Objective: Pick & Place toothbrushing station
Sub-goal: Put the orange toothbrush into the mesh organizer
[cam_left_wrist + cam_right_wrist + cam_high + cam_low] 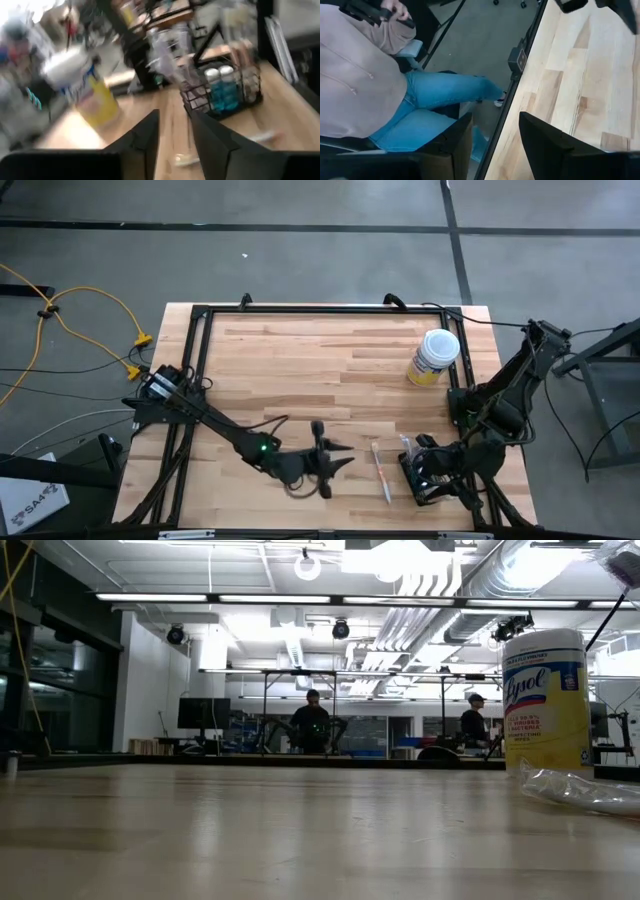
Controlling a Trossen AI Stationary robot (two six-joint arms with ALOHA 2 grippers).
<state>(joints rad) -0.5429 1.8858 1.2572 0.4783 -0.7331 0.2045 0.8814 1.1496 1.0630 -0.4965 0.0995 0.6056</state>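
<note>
Basket: I see the black wire basket (425, 480) at the near right edge of the table (300, 370), with bottles inside.
Right gripper (432, 470): it is over the basket; its fingers stand apart and hold nothing.
Left gripper (325, 462): near the front middle, half open, empty, moving.
Toothbrush (382, 471): lies flat between both grippers, just beside the basket.
Yellow canister (433, 358): stands well apart, farther back.
</note>
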